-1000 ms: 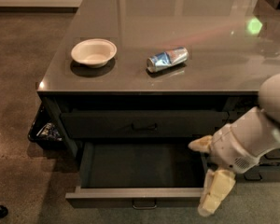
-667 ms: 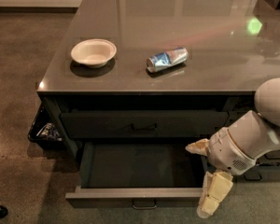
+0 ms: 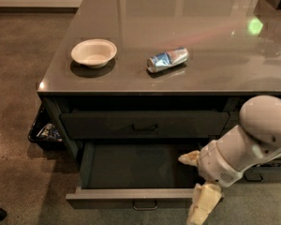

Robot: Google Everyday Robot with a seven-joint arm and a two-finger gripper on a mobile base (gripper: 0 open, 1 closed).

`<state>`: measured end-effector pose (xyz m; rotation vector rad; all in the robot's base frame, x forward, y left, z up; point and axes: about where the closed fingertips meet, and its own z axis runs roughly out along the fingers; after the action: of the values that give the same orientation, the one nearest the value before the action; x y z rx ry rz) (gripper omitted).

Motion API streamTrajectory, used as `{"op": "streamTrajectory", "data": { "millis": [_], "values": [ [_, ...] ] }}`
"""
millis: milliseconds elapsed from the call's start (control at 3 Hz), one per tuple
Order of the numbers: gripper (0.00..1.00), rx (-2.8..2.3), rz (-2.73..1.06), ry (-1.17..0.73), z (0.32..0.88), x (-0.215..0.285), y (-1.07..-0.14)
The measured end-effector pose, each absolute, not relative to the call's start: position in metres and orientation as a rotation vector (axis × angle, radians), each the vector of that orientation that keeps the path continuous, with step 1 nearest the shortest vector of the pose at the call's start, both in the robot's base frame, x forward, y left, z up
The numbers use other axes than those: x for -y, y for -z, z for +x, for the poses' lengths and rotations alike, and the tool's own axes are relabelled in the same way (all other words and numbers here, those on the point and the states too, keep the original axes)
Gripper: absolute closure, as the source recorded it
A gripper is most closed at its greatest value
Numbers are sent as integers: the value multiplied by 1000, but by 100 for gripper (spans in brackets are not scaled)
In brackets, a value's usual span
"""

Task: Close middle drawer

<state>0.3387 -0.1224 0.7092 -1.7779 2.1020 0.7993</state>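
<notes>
The middle drawer (image 3: 131, 198) is pulled far out below the counter, and its dark inside (image 3: 136, 165) is bare. Its flat front has a small pull handle (image 3: 144, 204) at the bottom centre. The uppermost wide drawer (image 3: 143, 124) above it is shut. My gripper (image 3: 196, 184) is at the open drawer's right end. One cream finger (image 3: 189, 158) reaches over the drawer's inside. The other finger (image 3: 203, 205) hangs down in front of the right end of the drawer front. The fingers stand apart and hold nothing.
On the grey counter top (image 3: 215, 74) sit a white bowl (image 3: 93, 52) and a crushed can (image 3: 167, 60) lying on its side. A dark bin (image 3: 46, 131) with litter stands at the left of the cabinet. Narrower drawers (image 3: 264, 172) are behind my arm.
My gripper has shifted a little left and down, closer to the drawer front's right end. The drawer has not visibly moved.
</notes>
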Motion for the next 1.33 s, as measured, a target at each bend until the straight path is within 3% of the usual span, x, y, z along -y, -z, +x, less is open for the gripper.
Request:
{"op": "streamTrajectory", "data": {
  "millis": [667, 1333],
  "values": [
    [0, -2025, -1807, -1060, 303, 58, -589],
    [0, -2034, -1751, -1065, 304, 69, -565]
  ]
}}
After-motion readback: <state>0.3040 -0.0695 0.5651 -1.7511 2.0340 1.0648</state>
